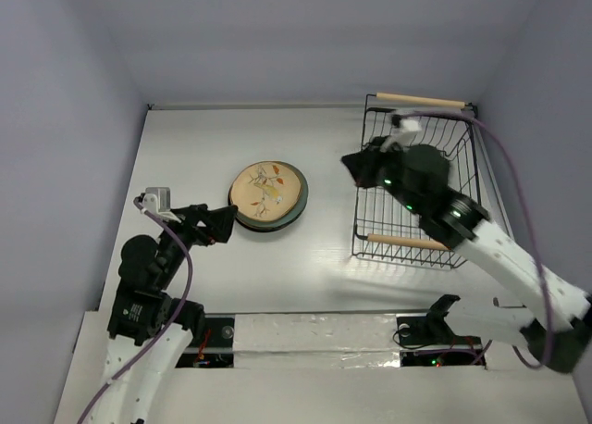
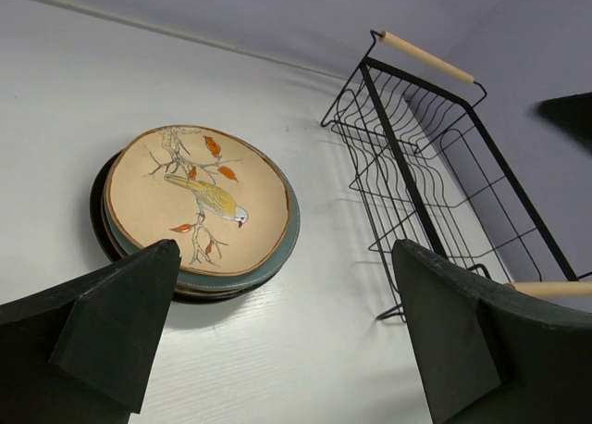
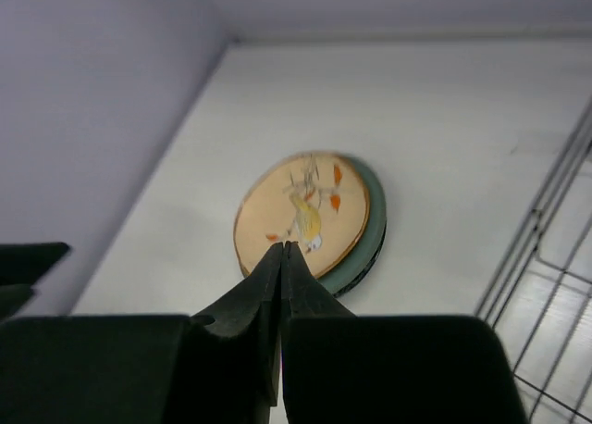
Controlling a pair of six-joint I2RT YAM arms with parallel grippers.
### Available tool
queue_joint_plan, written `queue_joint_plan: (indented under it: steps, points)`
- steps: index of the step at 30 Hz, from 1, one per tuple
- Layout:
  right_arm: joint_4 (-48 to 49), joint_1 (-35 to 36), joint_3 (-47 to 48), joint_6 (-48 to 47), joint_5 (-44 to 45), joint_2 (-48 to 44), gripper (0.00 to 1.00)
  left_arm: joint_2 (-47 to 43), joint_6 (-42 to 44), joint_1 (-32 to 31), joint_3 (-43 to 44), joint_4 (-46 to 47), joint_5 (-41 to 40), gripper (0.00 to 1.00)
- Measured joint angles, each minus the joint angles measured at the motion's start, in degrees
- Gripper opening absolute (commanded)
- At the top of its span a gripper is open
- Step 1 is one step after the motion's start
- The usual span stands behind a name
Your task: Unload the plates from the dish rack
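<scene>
A stack of plates lies flat on the white table, left of the dish rack. The top plate is tan with a bird and leaves; a teal rim and a dark rim show under it. The stack also shows in the left wrist view and the right wrist view. The black wire dish rack with two wooden handles holds no plates that I can see. My left gripper is open and empty, just left of the stack. My right gripper is shut and empty, above the rack's left edge.
Pale walls close in the table at the back and both sides. The rack stands at the right, near the right wall. Bare table lies between the stack and the near edge.
</scene>
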Motion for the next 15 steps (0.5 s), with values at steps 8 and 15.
queue_joint_plan:
  steps: [8,15]
  points:
    - [3.8,0.0,-5.0,-2.6,17.3,-33.8,0.73,7.1,0.1,0.0,4.4,3.2,3.1,0.99]
    - [2.3,0.0,-12.7,-2.8,30.3,-41.9,0.82,4.9,2.1,0.0,9.4,6.8,1.6,0.99]
